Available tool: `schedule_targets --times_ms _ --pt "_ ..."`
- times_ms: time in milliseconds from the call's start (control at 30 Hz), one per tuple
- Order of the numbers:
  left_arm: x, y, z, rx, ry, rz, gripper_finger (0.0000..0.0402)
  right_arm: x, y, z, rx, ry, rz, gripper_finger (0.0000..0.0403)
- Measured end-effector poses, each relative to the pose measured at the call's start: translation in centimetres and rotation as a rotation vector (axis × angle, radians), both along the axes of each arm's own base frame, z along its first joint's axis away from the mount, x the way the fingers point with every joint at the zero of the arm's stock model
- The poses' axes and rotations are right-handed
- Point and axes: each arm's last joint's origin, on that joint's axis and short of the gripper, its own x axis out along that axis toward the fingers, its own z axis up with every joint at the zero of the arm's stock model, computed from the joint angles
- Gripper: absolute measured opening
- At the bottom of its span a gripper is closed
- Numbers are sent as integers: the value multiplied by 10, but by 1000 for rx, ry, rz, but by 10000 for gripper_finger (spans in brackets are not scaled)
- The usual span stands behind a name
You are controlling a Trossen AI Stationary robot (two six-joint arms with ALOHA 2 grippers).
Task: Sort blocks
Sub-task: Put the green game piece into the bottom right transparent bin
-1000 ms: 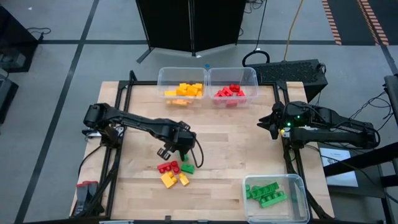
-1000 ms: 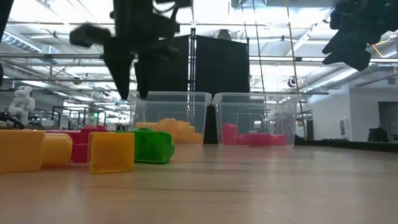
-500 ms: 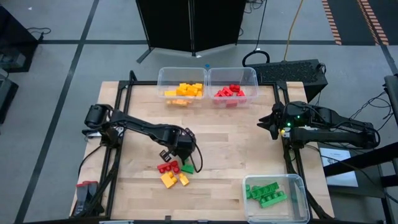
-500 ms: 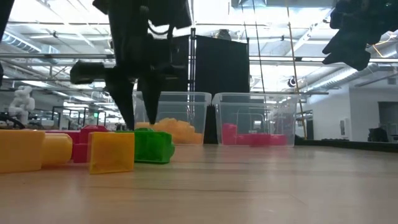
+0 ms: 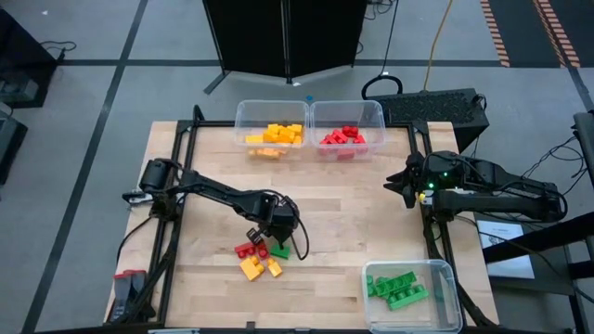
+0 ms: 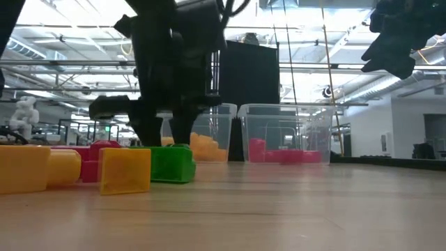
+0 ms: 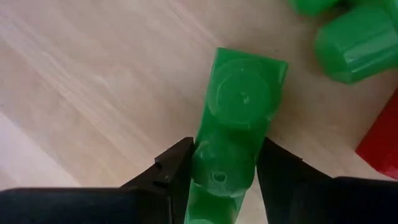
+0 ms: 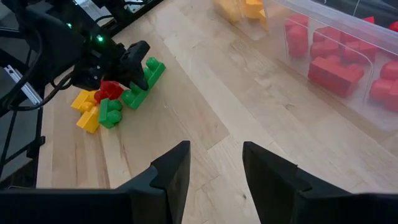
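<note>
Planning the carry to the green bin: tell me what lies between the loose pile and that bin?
Bare wood. In the high view nothing sits between the pile and the green bin.

Bare bench (image 5: pixel 353 209) lies open between the loose block cluster (image 5: pixel 260 256) and the two far bins (image 5: pixel 310 129). The left tool (image 5: pixel 276 239) crowds the cluster's far edge; a green-block bin (image 5: pixel 411 295) blocks the near right corner.

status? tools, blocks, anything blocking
Left tool down at the loose pile, fingers either side of a green block. Right tool open, parked at table's right edge. Red block and other greens close beside the target.
</note>
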Motion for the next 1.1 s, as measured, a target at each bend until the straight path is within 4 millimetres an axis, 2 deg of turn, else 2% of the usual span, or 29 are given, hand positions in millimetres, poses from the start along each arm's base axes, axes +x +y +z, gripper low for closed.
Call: schedule_targets --times_ms 167,300,467,667,900,1100 --pt "5 -1 -19 5 37 0 135 0 0 0 1 2 -1 144" --pt "6 -1 -22 16 39 13 129 0 0 -1 7 5 -4 144" --pt "8 -1 -10 21 -2 94 66 -2 0 -3 26 29 -14 144" --pt "25 -3 8 -16 -91 243 64 -3 1 -4 36 44 -20 144" --pt "55 -7 60 -26 -300 404 63 -3 1 -4 36 51 -23 144" --pt "84 -13 135 -79 -628 487 63 -3 0 -5 36 52 -23 144"
